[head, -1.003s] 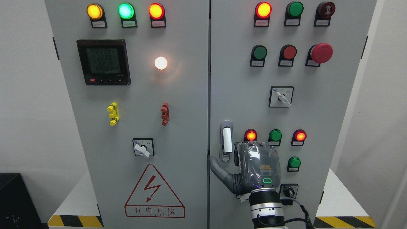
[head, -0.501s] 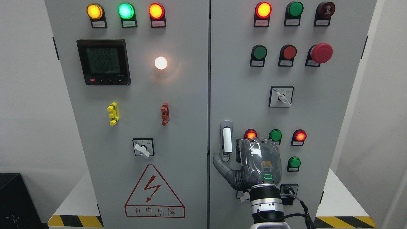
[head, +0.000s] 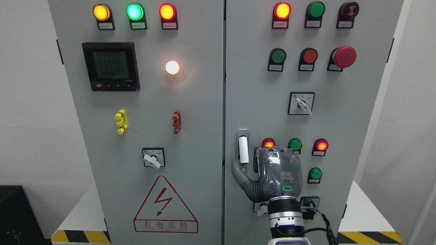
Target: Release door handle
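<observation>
Your right robot hand (head: 269,172) comes up from the bottom edge at about 5 o'clock and stands upright against the right door (head: 340,129) of the grey cabinet, its back toward you under a clear plastic cover. The thumb (head: 238,170) reaches out toward 10 o'clock, with its tip at the bottom end of the door handle (head: 243,148); you cannot tell whether it touches. The other fingers are curled in, just to the handle's 3 o'clock side and not wrapped round it, so the robot hand reads as closed and holding nothing.

You see the door handle as a white vertical lever in a silver plate, just right of the seam between the two doors, a little below the middle of the frame. At its 3 o'clock sit a lit red lamp (head: 268,143), a green lamp (head: 295,144) and another lit red lamp (head: 321,145); the robot hand's knuckles overlap the lower edges of the first two. A further green lamp (head: 315,174) is at the hand's 3 o'clock, and a black selector switch (head: 309,203) sits beside the wrist.

On the left door (head: 197,136) you have a digital meter (head: 110,66) at 10 o'clock and a red lightning warning triangle (head: 165,204) at 7 o'clock
</observation>
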Motion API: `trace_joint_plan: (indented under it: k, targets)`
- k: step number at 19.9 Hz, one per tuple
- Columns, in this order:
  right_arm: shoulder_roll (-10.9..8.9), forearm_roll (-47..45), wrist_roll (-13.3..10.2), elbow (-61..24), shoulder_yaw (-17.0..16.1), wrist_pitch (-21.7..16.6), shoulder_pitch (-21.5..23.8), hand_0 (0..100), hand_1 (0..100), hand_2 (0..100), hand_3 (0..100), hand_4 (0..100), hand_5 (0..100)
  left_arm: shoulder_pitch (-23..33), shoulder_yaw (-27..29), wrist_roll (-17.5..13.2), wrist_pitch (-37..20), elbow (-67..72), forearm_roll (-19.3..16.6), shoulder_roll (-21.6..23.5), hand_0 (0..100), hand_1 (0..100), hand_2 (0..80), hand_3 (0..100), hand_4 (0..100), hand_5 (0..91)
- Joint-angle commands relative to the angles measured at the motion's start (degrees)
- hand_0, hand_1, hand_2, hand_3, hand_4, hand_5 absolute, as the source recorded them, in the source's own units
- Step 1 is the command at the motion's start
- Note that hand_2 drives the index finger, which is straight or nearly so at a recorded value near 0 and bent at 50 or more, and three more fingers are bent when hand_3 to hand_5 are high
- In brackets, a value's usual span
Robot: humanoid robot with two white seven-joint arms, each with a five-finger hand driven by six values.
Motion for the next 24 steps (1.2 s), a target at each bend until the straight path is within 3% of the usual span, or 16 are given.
trace_joint_plan:
  k: [1, 24]
  targets:
    - [0.08, 0.19, -0.02, -0.07, -0.88, -0.04, 0.17, 31, 34, 89, 100, 100, 95, 0.00, -1.23, 0.03, 0.02, -1.14, 0.00, 0.00, 0, 0, 2.3, 9, 1, 0.0]
    - [0.08, 0.28, -0.37, -0.51, -2.81, -0.04, 0.17, 33, 41, 88, 100, 100, 95, 0.00, -1.23, 0.03, 0.02, -1.14, 0.00, 0.00, 0, 0, 2.2, 9, 1, 0.0]
